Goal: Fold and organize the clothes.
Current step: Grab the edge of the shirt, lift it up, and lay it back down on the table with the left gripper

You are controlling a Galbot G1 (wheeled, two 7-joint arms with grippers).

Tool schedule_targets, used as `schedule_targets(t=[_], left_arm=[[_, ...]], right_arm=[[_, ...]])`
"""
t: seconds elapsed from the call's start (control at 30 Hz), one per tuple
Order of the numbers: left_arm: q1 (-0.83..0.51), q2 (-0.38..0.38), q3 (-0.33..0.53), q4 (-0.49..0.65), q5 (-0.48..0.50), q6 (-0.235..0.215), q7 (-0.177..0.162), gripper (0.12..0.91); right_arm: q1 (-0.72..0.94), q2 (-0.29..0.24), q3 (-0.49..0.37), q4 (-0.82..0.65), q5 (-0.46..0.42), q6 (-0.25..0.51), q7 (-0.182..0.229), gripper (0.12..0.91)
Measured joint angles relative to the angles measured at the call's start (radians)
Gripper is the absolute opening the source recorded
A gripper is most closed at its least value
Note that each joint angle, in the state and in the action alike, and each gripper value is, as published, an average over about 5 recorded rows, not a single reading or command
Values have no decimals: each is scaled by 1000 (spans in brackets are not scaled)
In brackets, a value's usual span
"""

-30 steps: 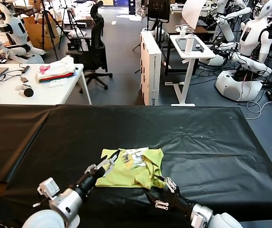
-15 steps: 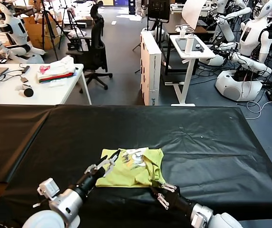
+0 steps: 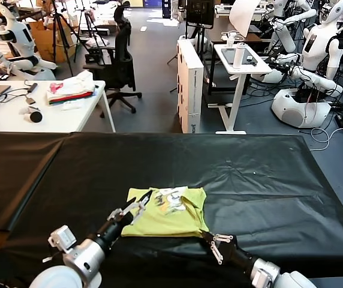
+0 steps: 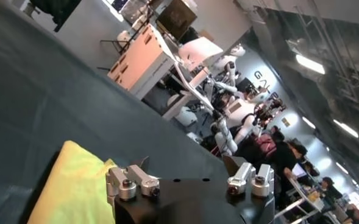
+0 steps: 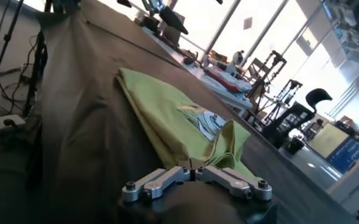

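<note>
Right gripper (image 3: 218, 244) is sitting at the T-shirt (image 3: 167, 213)'s near right corner on the black tabletop (image 3: 261, 180), fingers pressed together. Left gripper (image 3: 137, 211) is hovering over the left edge, fingers spread.

Left hand (image 3: 137, 211) spread wide, forearm low and forward; right hand (image 3: 214, 240) closed, low, near.

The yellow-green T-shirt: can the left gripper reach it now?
Probably yes. The left gripper is open right over the near left part of the T-shirt, and nothing lies between them.
</note>
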Motion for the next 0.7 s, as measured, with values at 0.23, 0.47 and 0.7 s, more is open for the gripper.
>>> schedule_targets(t=[0.23, 0.47, 0.7], left_arm=[[5, 3, -1, 4, 8, 0, 9, 907], [7, 3, -1, 11, 19, 0, 11, 907], [17, 5, -1, 11, 40, -3, 13, 907]], right_arm=[[-31, -18, 26, 6, 83, 93, -70, 411], [-28, -26, 37, 18, 186, 132, -42, 814], [100, 64, -41, 35, 196, -86, 138, 906]])
